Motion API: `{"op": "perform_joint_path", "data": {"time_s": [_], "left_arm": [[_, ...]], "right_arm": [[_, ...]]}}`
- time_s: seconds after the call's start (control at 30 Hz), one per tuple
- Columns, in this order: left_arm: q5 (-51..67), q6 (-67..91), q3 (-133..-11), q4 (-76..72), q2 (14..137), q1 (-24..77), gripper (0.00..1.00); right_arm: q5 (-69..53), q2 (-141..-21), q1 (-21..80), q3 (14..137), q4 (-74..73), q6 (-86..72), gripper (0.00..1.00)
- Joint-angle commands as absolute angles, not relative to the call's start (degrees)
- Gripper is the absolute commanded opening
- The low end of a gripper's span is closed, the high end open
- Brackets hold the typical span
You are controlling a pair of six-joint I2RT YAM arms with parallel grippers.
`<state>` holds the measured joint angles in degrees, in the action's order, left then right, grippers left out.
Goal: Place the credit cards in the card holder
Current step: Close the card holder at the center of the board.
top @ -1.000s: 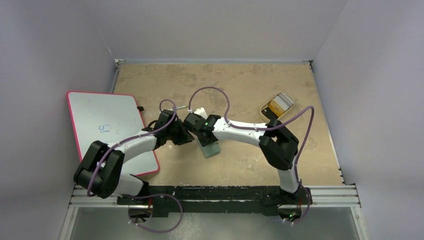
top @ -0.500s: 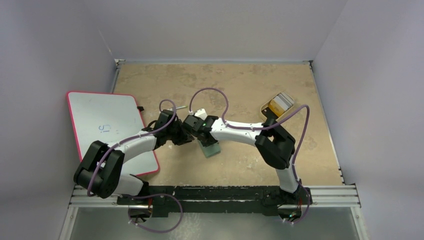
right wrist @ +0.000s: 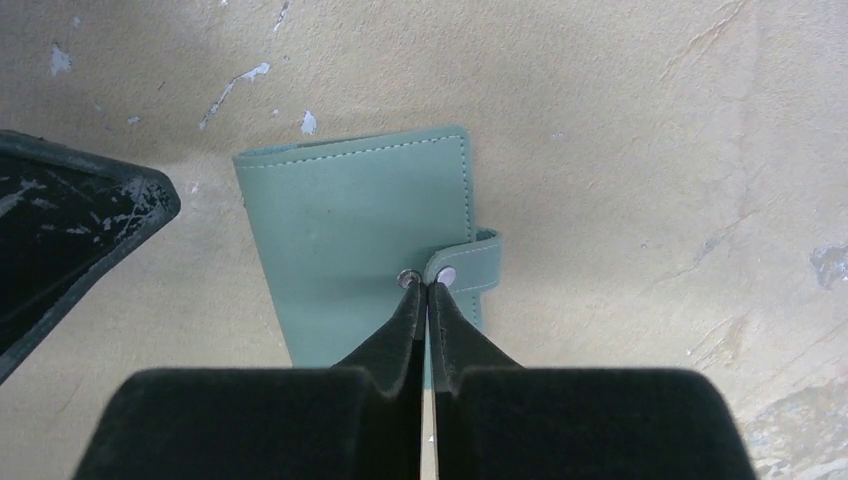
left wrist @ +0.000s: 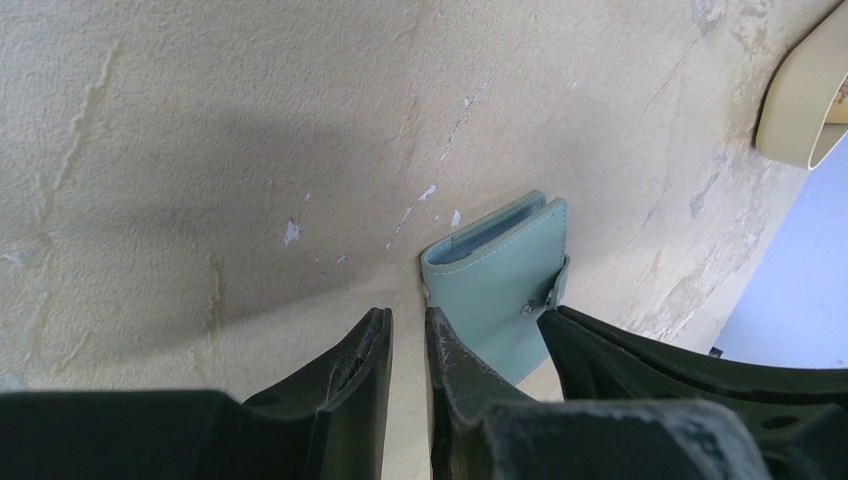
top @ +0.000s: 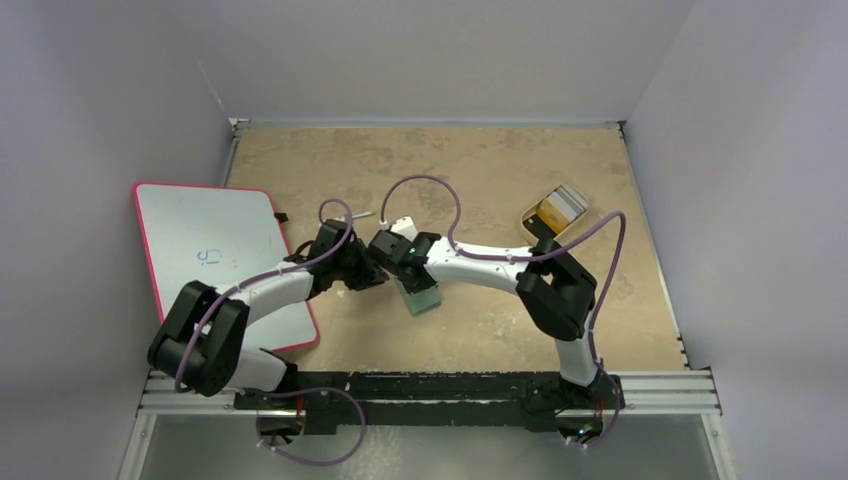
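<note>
The card holder (top: pixel 422 298) is a grey-green wallet lying closed on the table; it also shows in the left wrist view (left wrist: pixel 500 290) and the right wrist view (right wrist: pixel 350 230). My right gripper (right wrist: pixel 427 287) (top: pixel 410 278) is shut, its tips pinched on the edge of the snap tab (right wrist: pixel 462 270) beside the stud. My left gripper (left wrist: pixel 408 318) (top: pixel 384 277) is almost shut and empty, low at the wallet's left edge, one fingertip (left wrist: pixel 440 330) just short of its corner. The credit cards (top: pixel 560 207), yellow-orange and white-grey, lie in a tan tray at the far right.
A white board with a pink rim (top: pixel 215 250) lies at the left under the left arm. The tan tray (top: pixel 528 218) (left wrist: pixel 800 120) stands at the back right. A small white object (top: pixel 399 223) sits behind the right wrist. Grey walls enclose the table.
</note>
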<state>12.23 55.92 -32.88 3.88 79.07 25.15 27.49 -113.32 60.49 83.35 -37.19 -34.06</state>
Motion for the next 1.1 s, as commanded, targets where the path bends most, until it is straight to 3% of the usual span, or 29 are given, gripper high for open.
{"op": "perform_joint_path", "data": {"time_s": [0.0, 1.07], "left_arm": [[13.7, 54.84, -32.36, 0.66, 79.82, 24.84, 0.18], [18.0, 54.38, -31.81, -2.86, 83.82, 24.81, 0.27]], "right_arm": [[28.33, -108.77, 60.75, 82.18, -36.37, -35.68, 0.0], [-0.91, -94.46, 50.05, 60.09, -5.37, -31.53, 0.0]]}}
